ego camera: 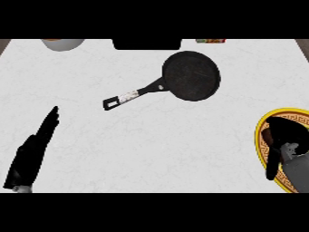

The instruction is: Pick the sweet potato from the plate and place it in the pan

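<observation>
Sweet potato (268,135) on yellow-rimmed plate (297,113) at near right, only brown sliver visible under right hand (287,131). Right hand's fingers curled down over it; whether they actually grip it, cannot tell. Grey forearm enters from lower right. Green patch on plate beside hand. Black pan (191,75) far centre, well apart, handle pointing near-left. Left hand (33,152) near left on white surface (150,145), fingers straight, resting.
</observation>
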You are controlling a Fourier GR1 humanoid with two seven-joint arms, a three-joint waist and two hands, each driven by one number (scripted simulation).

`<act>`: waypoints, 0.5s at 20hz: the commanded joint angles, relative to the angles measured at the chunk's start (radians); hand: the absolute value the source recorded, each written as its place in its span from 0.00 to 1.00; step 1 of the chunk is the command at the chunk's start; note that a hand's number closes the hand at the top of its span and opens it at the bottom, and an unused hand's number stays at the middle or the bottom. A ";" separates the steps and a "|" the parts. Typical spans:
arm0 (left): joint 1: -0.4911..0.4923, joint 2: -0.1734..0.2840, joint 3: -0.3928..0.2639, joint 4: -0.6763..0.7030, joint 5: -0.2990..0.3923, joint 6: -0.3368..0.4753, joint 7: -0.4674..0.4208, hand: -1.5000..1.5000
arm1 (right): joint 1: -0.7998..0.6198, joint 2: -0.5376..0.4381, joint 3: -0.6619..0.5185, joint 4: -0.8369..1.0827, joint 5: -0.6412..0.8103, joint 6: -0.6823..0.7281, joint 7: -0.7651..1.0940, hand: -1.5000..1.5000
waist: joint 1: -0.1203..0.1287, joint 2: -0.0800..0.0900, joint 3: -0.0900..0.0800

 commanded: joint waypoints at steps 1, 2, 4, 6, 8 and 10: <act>-0.003 -0.012 0.019 -0.009 -0.028 -0.001 0.011 0.50 | 0.027 0.020 -0.073 -0.009 0.009 0.028 -0.016 1.00 | -0.002 0.004 0.006; 0.010 0.008 0.032 -0.031 0.010 -0.037 0.014 0.50 | 0.079 0.077 -0.013 0.024 0.065 -0.070 -0.017 1.00 | 0.000 0.004 0.007; -0.009 -0.029 0.014 -0.017 -0.024 0.002 0.011 0.50 | 0.094 0.013 -0.087 0.014 0.015 -0.037 -0.096 1.00 | -0.004 0.004 0.007; -0.021 -0.027 0.022 0.046 -0.030 -0.014 -0.023 0.50 | 0.069 0.066 -0.081 0.041 0.026 -0.025 -0.080 1.00 | -0.001 0.006 0.006; -0.017 -0.021 0.032 -0.005 -0.028 -0.028 0.016 0.50 | 0.057 0.073 -0.103 0.063 0.061 -0.042 -0.097 1.00 | 0.001 0.005 0.007; 0.021 -0.029 0.012 -0.033 -0.030 -0.009 0.024 0.50 | 0.135 0.235 -0.121 -0.078 0.028 -0.146 0.191 1.00 | -0.018 -0.001 0.005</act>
